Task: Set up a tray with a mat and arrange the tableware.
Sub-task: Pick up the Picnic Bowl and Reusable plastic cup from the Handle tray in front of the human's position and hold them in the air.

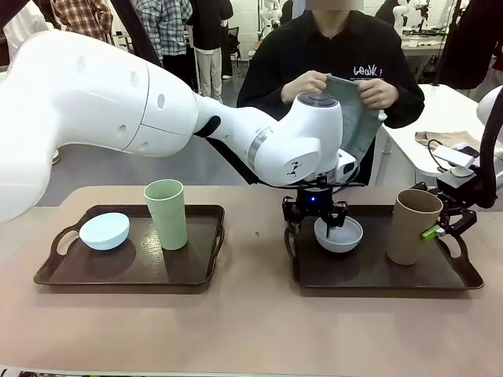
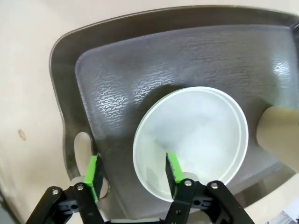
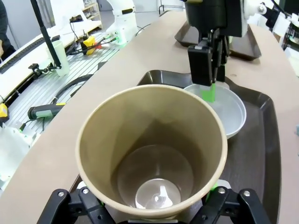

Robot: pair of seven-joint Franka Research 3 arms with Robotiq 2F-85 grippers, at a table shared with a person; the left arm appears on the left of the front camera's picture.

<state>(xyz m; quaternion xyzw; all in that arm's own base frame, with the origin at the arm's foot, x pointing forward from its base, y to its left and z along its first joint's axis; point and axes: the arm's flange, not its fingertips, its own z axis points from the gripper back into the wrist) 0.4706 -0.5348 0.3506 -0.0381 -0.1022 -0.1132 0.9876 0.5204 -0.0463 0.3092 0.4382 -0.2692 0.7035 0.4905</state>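
Observation:
My left gripper [image 2: 133, 172] hangs over the right tray [image 1: 464, 279], open, straddling the near rim of the white-grey bowl [image 2: 196, 135]: one green pad inside the bowl, the other outside over the tray floor. At the tray's right end my right gripper [image 1: 431, 229] is at the upright tan-brown cup [image 3: 152, 149], a finger on either side, shut on it. The left tray [image 1: 47, 275] holds a pale blue bowl [image 1: 104, 230] and an upright pale green cup [image 1: 166, 214]. Across the table, a person's hands hold a grey-green mat [image 1: 354, 110] in the air.
Bare beige tabletop runs between the two trays and along the near edge. A side table [image 1: 440, 118] with cloth and small items stands at the far right. In the right wrist view, a workbench with cables and tools [image 3: 46, 84] lies beyond the table edge.

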